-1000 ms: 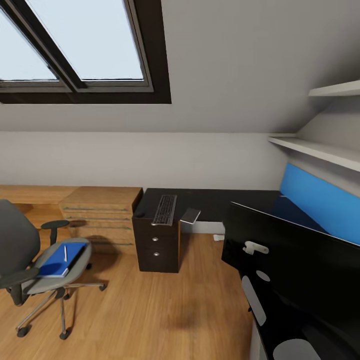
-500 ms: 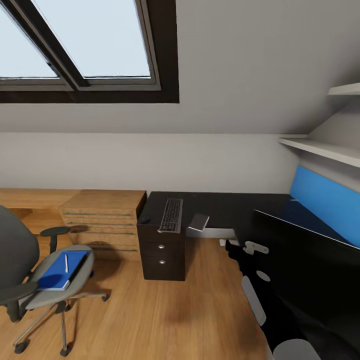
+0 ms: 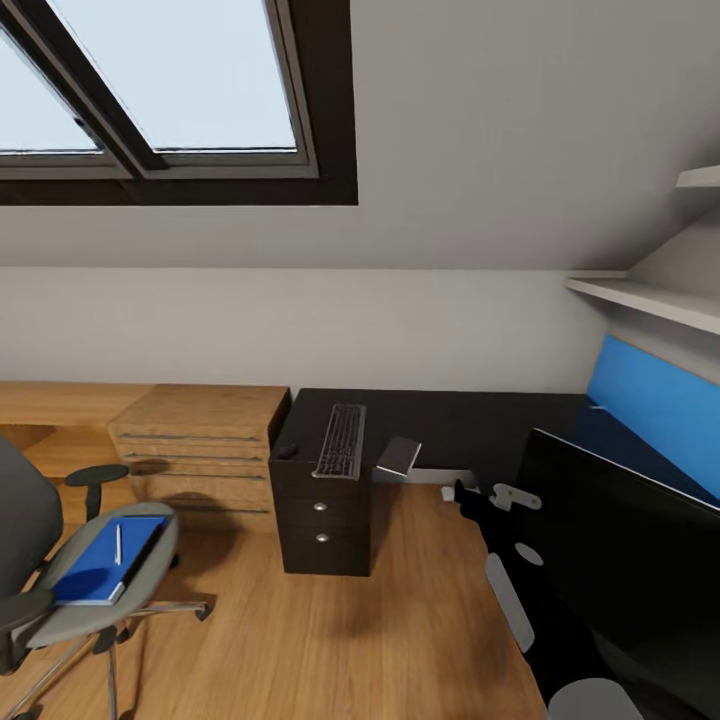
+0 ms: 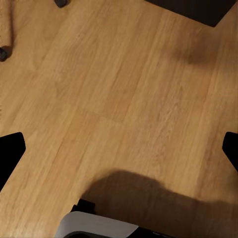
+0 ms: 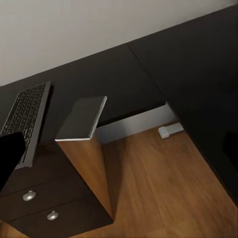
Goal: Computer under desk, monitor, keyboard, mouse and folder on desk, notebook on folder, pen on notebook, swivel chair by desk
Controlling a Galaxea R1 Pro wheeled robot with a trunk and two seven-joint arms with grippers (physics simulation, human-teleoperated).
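Note:
A black desk [image 3: 470, 418] with a drawer unit runs along the far wall. On it lie a dark keyboard [image 3: 340, 440], also visible as the keyboard [image 5: 25, 116], and beside that a small black mouse [image 3: 288, 451]. A thin dark-covered notebook lies at the desk's edge; in the right wrist view this notebook rests on the drawer unit. A big black monitor panel [image 3: 630, 560] rises close at my right, behind my right arm. The swivel chair [image 3: 40, 600] carries a blue notebook [image 3: 95, 570] with a white pen [image 3: 118, 543] on it; a dark folder edge shows beneath. My left gripper [image 4: 119, 148] hangs open over the floor. My right gripper [image 5: 119, 153] looks open.
A wooden drawer chest [image 3: 200, 440] stands left of the desk. Wall shelves [image 3: 640, 295] and a blue panel [image 3: 650, 400] are at the right under a sloped ceiling with a skylight [image 3: 170, 80]. A small white object [image 3: 448, 492] lies on the wooden floor [image 4: 124, 89].
The whole head picture has shifted, so the camera moved: the chair sits further left and lower, the monitor further right. Nothing was picked up or released.

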